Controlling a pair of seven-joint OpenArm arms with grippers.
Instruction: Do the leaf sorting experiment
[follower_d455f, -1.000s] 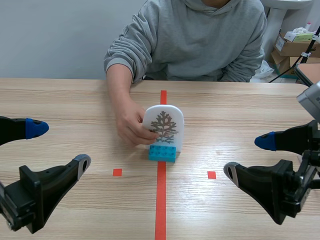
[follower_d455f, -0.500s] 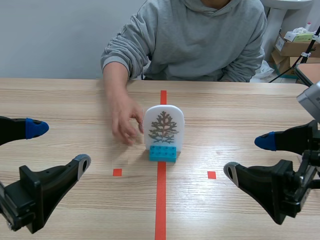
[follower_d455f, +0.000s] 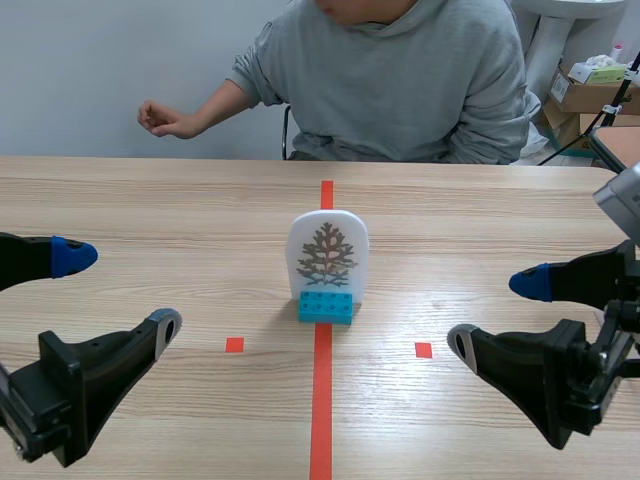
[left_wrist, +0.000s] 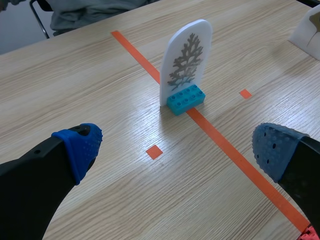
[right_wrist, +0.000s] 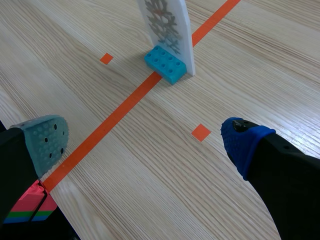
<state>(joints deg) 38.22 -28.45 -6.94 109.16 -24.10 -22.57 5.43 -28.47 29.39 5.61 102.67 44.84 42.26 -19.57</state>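
In the scene view, the leaf card (follower_d455f: 327, 255) stands upright in its blue brick (follower_d455f: 325, 306) on the tabletop (follower_d455f: 150, 210), on the centre tape, probably so its leaf faces the robot. The left jaws and right jaws flank it, released. The left wrist view shows the card well ahead of spread, empty jaws. The right wrist view shows the same.

The left arm (follower_d455f: 60, 395) sat low at its own side, and the left gripper (follower_d455f: 120, 290) pointed inward, its fingers spread wide with nothing between them, the dotted blue pad (left_wrist: 80, 147) of one facing the other across the gap. The right arm (follower_d455f: 570, 380) mirrored it. The right gripper (follower_d455f: 496, 313) was equally wide apart and held nothing, with a grey-green pad (right_wrist: 45, 142) on one fingertip.
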